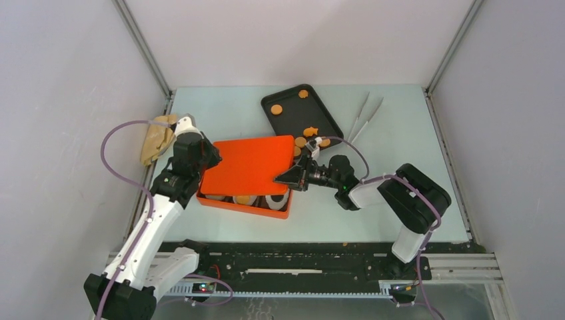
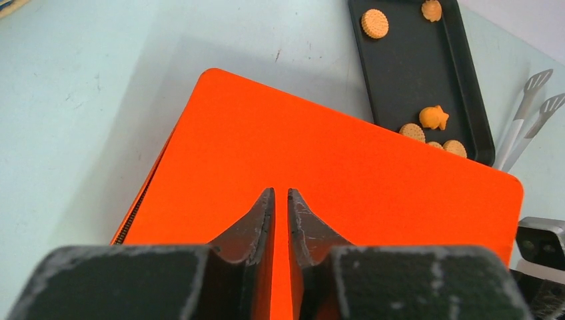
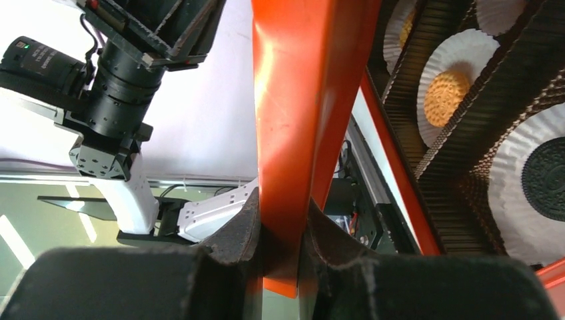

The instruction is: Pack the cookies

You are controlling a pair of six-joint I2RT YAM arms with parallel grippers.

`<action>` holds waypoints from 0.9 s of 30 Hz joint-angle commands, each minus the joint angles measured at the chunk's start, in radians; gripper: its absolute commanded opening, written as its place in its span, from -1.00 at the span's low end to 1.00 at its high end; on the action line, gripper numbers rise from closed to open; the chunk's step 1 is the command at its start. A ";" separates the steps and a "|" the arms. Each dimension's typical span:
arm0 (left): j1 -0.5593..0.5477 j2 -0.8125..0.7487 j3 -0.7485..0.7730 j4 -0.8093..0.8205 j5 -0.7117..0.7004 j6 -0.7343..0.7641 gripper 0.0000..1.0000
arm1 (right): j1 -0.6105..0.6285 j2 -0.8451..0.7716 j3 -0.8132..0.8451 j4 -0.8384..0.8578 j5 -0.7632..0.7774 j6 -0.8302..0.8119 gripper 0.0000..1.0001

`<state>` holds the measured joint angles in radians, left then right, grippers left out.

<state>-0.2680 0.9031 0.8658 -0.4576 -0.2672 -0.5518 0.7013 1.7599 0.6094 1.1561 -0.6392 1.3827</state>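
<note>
Left edge: A tan cloth [image 1: 156, 137] lies bunched at the left rim of the worktop [image 1: 400, 167], just behind the left arm [image 1: 156, 213], which stands close to the left wall [image 1: 66, 133].
Left claw: The left claw [image 2: 280, 197] sits at the left edge of the orange lid [image 1: 246, 163]. Its jaws are parted by a narrow slit with nothing between them, and the lid's face shows through the gap.
Centre: The lid sits askew over the orange box [image 1: 241, 206], covering all but the near row, where white paper liners [image 1: 276, 200] show.
Right claw: The right claw [image 3: 283, 210] is clamped on the lid's right edge, a finger pressed to each face. The lid stands clear of the box rim at that end.
Cookies: Some of the cookies [image 1: 276, 109] lie on the black tray [image 1: 294, 121] behind the box, most gathered at its near end beside the right claw. Others sit in the liners.
Right side: Tongs [image 1: 365, 119] lie just right of the tray, and bare worktop runs on to the right wall [image 1: 506, 133].
Wrist views only: The right wrist view looks under the lid to a round tan cookie [image 3: 448, 98] and a dark cookie [image 3: 548, 179], each in a liner. The left wrist view picks out a fish-shaped cookie [image 2: 434, 118] on the tray.
</note>
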 commanded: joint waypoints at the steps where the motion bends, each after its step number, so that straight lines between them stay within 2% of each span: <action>1: 0.006 -0.014 -0.001 0.017 -0.017 -0.006 -0.75 | 0.006 -0.146 0.022 -0.007 0.017 -0.018 -1.00; 4: 0.006 -0.014 0.006 0.015 -0.011 -0.005 -0.99 | -0.003 -0.286 0.031 -0.161 0.039 -0.069 -1.00; 8: 0.006 -0.004 0.010 0.017 -0.018 -0.004 -1.00 | 0.003 -0.371 0.077 -0.294 0.045 -0.110 -1.00; 12: 0.006 0.017 0.011 0.018 -0.024 -0.006 -1.00 | 0.044 -0.262 0.133 -0.272 0.029 -0.086 -1.00; 18: 0.006 -0.007 0.008 0.002 -0.036 -0.005 -1.00 | 0.068 -0.052 0.170 -0.112 0.030 -0.014 -1.00; 27: 0.006 -0.030 -0.016 -0.007 -0.060 0.001 -1.00 | 0.066 0.047 0.173 -0.123 0.054 -0.057 -1.00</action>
<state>-0.2676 0.8909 0.8658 -0.4713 -0.2955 -0.5510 0.7677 1.8019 0.7647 0.9806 -0.6098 1.3628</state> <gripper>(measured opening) 0.005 0.242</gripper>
